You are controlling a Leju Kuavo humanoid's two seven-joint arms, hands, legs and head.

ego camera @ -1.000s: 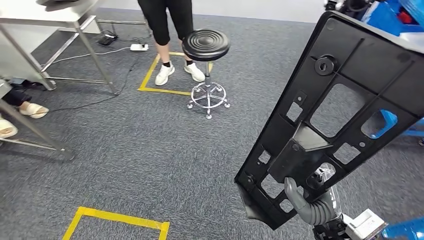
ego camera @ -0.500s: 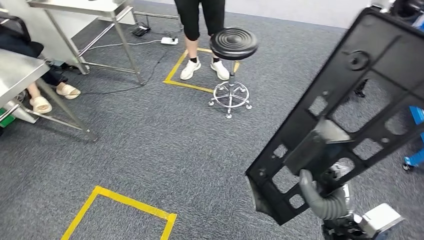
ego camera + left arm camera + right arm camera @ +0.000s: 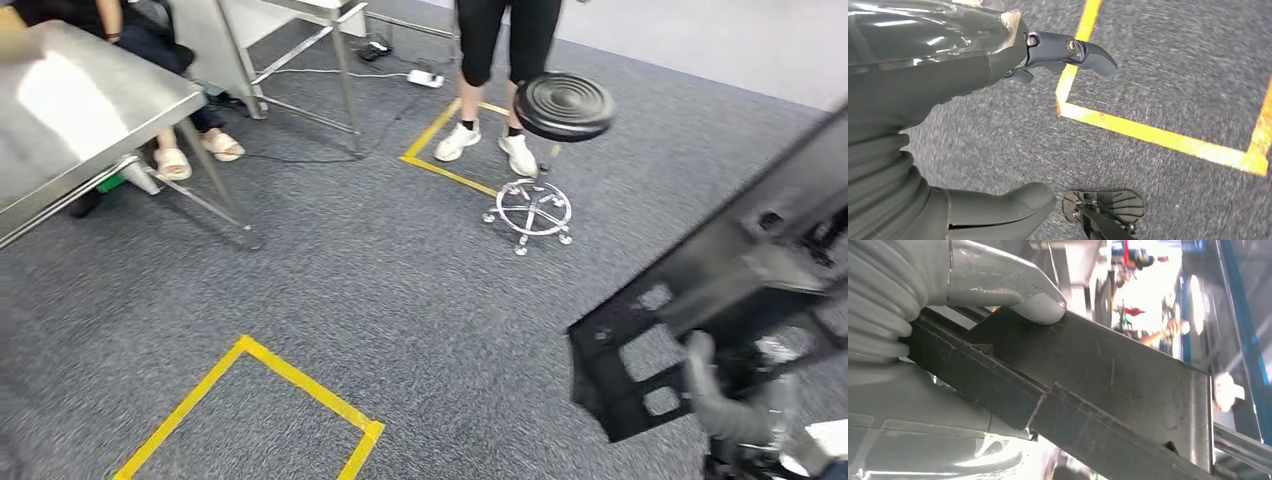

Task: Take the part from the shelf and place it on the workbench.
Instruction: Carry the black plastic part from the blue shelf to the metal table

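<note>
My right hand (image 3: 722,400) grips a large black plastic part (image 3: 700,290) with several cut-outs, held tilted at the right of the head view. Up close in the right wrist view the thumb (image 3: 1013,287) presses on a rib of the part (image 3: 1108,380). A steel workbench (image 3: 70,120) stands at the far left. My left hand (image 3: 948,100) hangs over the grey carpet with its fingers (image 3: 1073,50) apart and nothing in them.
A person (image 3: 500,60) in black trousers and white shoes stands by a black round stool (image 3: 560,110) ahead. Another steel table (image 3: 300,30) is behind. Someone sits at the workbench, feet in sandals (image 3: 190,155). Yellow floor tape (image 3: 290,385) marks squares on the carpet.
The whole view has swung left: the workbench has come in at the left and the stool has shifted right. The part still sits in my right hand, now lower and further right in view.
</note>
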